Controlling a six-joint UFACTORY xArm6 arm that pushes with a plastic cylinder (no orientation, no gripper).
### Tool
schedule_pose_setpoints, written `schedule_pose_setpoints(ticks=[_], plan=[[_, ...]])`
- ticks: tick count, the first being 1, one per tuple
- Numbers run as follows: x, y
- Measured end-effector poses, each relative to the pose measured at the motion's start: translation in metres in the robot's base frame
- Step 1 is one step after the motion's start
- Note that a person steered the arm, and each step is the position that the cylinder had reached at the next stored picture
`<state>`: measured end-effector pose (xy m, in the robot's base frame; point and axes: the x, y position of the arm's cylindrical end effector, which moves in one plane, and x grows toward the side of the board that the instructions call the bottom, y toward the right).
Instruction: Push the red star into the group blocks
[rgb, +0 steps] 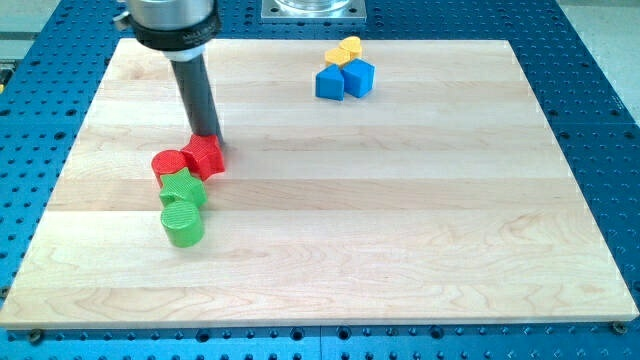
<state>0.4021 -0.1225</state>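
Note:
The red star (205, 156) lies on the wooden board (400, 200) at the view's left. It touches a red round block (168, 163) on its left. Just below them sit a green star-like block (183, 188) and a green cylinder (183, 225), all close together. My tip (209, 137) stands at the upper edge of the red star, touching it from the view's top. The rod rises from there toward the view's top left.
Near the view's top, right of centre, a second cluster holds two blue blocks (345, 80) and two yellow blocks (344, 50). The board rests on a blue perforated table (600, 80).

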Motion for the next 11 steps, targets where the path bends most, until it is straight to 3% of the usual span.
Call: schedule_pose_setpoints(ticks=[2,3,4,6,11], plan=[[0.019,0.032],[-0.002,0.039],[-0.017,0.037],[-0.002,-0.007],[0.017,-0.005]])
